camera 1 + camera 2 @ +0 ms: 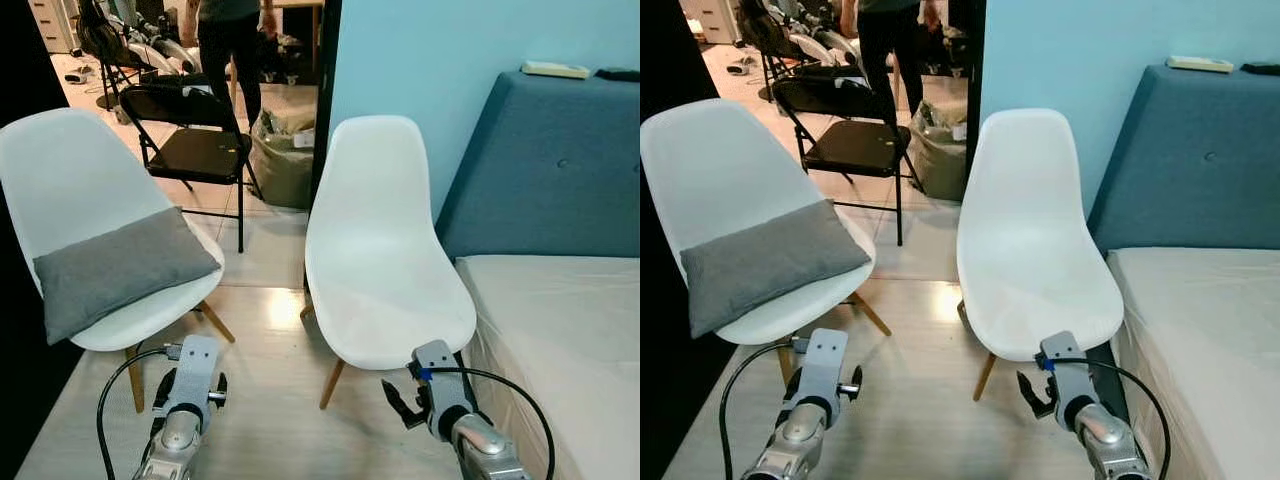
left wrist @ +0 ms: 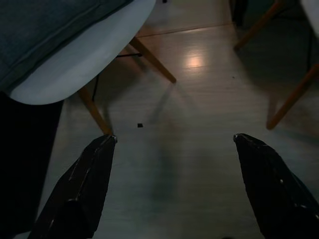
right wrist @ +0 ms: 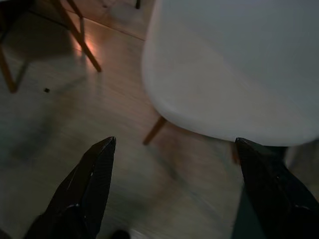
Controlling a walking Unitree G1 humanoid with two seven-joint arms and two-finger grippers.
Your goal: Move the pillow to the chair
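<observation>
A grey pillow (image 1: 120,268) lies across the seat of the left white shell chair (image 1: 60,170). A second white shell chair (image 1: 380,250) stands to its right with a bare seat. Both arms hang low in front of the chairs. My left gripper (image 2: 174,189) is open above the wooden floor, just below the front rim of the left chair (image 2: 84,64), where an edge of the pillow (image 2: 45,25) shows. My right gripper (image 3: 174,191) is open too, near the front edge of the right chair's seat (image 3: 234,69).
A bed (image 1: 570,340) with a blue headboard (image 1: 550,170) stands at the right, close to the right chair. A black folding chair (image 1: 195,140) and a standing person (image 1: 230,40) are behind, in the doorway. A light blue wall (image 1: 420,60) rises behind the right chair.
</observation>
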